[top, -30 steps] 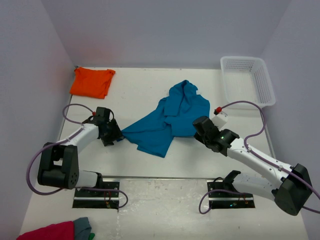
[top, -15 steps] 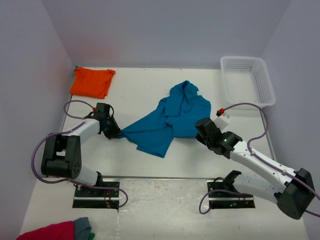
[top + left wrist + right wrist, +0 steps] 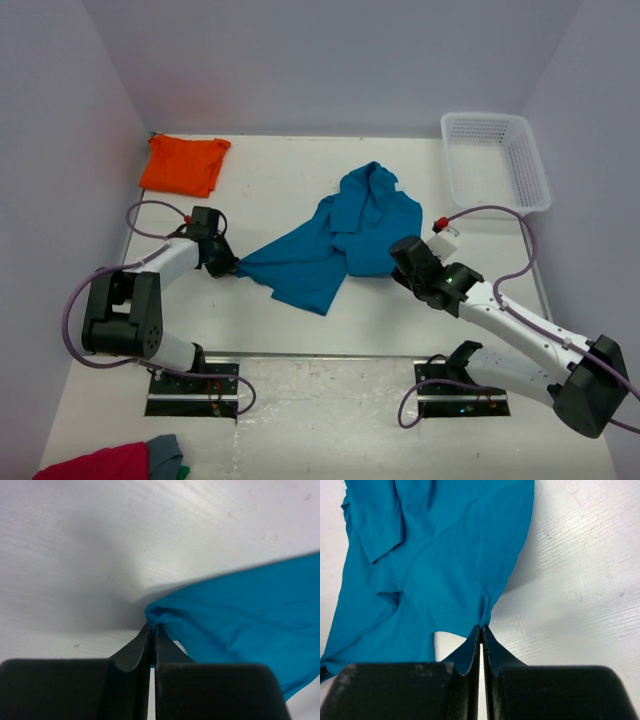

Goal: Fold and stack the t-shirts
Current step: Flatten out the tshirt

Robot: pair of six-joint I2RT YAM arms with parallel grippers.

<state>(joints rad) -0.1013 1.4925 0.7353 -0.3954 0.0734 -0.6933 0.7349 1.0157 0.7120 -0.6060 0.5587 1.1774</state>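
Note:
A teal-blue t-shirt (image 3: 335, 238) lies crumpled across the middle of the table. My left gripper (image 3: 232, 265) is shut on its left corner (image 3: 160, 616), the cloth pinched at the fingertips. My right gripper (image 3: 393, 262) is shut on the shirt's right edge (image 3: 485, 615), with the fabric (image 3: 435, 570) spreading up and left from its tips. An orange t-shirt (image 3: 183, 163) lies folded at the far left corner of the table, apart from both grippers.
A white plastic basket (image 3: 494, 160) stands at the far right of the table. A crimson-pink cloth (image 3: 95, 463) and a grey cloth (image 3: 166, 455) lie off the table's near left corner. Purple cables loop beside both arms.
My left gripper moved in onto the teal shirt's left corner and closed on it. The right gripper has shifted slightly, still gripping the shirt's right edge.

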